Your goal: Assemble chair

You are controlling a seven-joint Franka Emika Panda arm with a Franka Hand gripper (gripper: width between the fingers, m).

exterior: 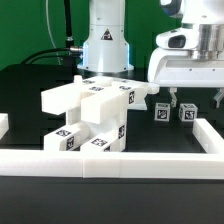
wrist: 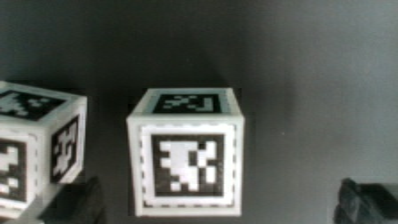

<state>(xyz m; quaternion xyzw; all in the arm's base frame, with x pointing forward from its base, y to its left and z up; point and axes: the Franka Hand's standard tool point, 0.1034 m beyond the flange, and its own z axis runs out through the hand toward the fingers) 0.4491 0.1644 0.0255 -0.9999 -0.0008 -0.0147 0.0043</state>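
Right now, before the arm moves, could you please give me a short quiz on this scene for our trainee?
1. True or false: the jaws are shut on a small white tagged plastic block.
2. How many such small blocks stand to the exterior view's right of the large cluster of white tagged plastic chair pieces?
3. The jaws are: A) above the cluster, B) above the small blocks, C) gripping the cluster.
Key: 1 false, open; 2 two; 3 B.
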